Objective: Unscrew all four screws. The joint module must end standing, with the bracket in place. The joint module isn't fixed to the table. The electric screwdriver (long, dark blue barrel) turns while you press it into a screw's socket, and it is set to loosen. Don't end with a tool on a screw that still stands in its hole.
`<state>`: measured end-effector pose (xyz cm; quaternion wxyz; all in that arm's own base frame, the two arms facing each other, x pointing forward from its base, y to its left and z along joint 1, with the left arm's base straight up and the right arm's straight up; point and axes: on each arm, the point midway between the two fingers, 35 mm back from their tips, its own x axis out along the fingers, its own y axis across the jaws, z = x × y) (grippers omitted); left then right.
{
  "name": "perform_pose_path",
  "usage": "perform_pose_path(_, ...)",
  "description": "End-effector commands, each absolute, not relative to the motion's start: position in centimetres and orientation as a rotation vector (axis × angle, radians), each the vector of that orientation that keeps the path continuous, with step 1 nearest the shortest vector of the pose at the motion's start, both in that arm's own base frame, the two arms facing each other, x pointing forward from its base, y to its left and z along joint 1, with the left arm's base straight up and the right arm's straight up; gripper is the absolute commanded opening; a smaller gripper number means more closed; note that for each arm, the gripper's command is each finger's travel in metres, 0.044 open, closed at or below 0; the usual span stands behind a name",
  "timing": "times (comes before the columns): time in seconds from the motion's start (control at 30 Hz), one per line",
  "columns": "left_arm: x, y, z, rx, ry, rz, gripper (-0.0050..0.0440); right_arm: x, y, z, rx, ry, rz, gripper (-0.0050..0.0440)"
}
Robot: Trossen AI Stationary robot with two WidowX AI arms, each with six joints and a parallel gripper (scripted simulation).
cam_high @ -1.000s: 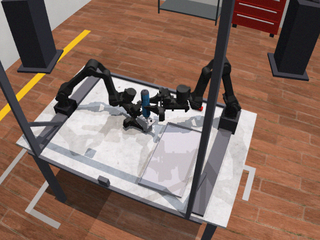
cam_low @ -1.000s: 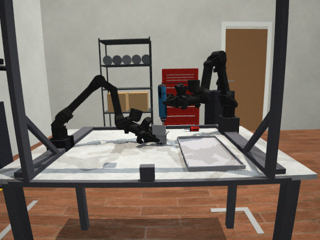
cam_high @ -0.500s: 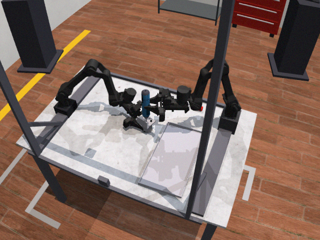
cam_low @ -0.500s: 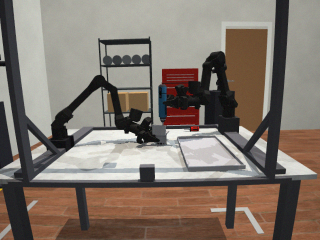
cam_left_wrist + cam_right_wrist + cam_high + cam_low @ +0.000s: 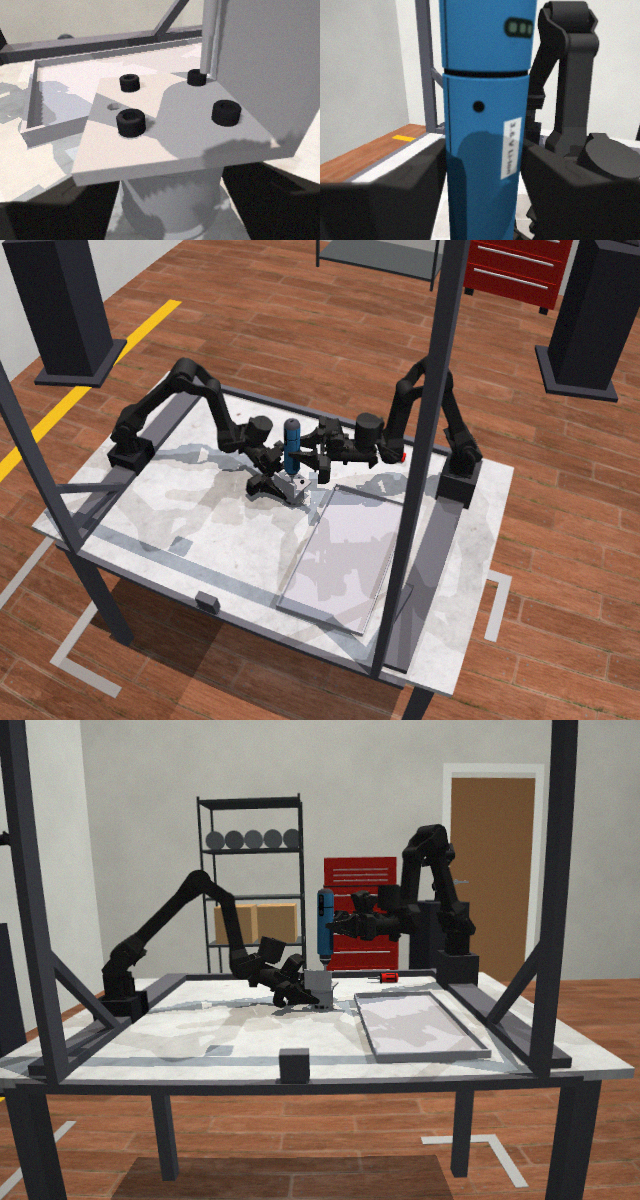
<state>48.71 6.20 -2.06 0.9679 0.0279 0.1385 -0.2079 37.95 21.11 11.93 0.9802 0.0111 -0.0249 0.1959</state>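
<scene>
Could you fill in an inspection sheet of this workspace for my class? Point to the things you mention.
Surface: pale, marbled table top (image 5: 206, 529) (image 5: 242, 1035) (image 5: 12, 175) (image 5: 402, 157), with shadows.
Job's things: joint module (image 5: 295, 497) (image 5: 324, 999) (image 5: 175, 200) standing; bracket (image 5: 298, 482) (image 5: 317, 979) (image 5: 125, 160) on top; four screws (image 5: 131, 124) in view; electric screwdriver (image 5: 292, 446) (image 5: 325, 926) (image 5: 485, 100) upright above.
Clutter: red screwdriver (image 5: 403, 457) (image 5: 388, 977) lying behind the tray (image 5: 320, 619) (image 5: 429, 1057) (image 5: 60, 129).
Grippers: left gripper (image 5: 287, 486) (image 5: 310, 993) (image 5: 175, 210) closed on the module; right gripper (image 5: 297, 446) (image 5: 330, 924) (image 5: 484, 165) on the electric screwdriver.
Cables: nothing seen.
Surroundings: shelf unit (image 5: 382, 258) (image 5: 248, 802), red cabinet (image 5: 511, 281) (image 5: 361, 864), door (image 5: 491, 849).

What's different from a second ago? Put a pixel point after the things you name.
The top of the screwdriver (image 5: 292, 446) (image 5: 325, 926) (image 5: 485, 120) has tipped slightly toward the right arm, so it looks straighter. Nothing was grabbed or released; the left gripper (image 5: 289, 489) (image 5: 316, 999) (image 5: 169, 155) still holds the module (image 5: 326, 1000) (image 5: 172, 205).
</scene>
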Motion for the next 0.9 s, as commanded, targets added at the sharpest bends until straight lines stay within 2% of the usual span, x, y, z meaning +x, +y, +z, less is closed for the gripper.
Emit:
perform_pose_path(0.0,49.2,6.3,-0.6,0.074,0.249,-0.421,0.0243,38.0,21.1,12.0,0.018,-0.056,0.396,0.016)
perform_pose_path(0.27,49.2,6.3,-0.6,0.074,0.249,-0.421,0.0243,38.0,21.1,11.3,0.001,-0.03,0.399,0.016)
perform_pose_path(0.33,49.2,6.3,-0.6,0.074,0.249,-0.421,0.0243,38.0,21.0,12.2,0.004,-0.037,0.397,0.016)
perform_pose_path(0.43,49.2,6.3,-0.6,0.074,0.249,-0.421,0.0243,38.0,20.9,10.9,-0.008,-0.007,0.396,0.016)
perform_pose_path(0.57,49.2,6.3,-0.6,0.074,0.249,-0.421,0.0243,38.0,20.8,11.7,0.0,-0.012,0.395,0.016)
perform_pose_path(0.87,49.2,6.3,-0.6,0.074,0.249,-0.421,0.0243,37.9,20.9,10.3,-0.012,0.016,0.396,0.016)
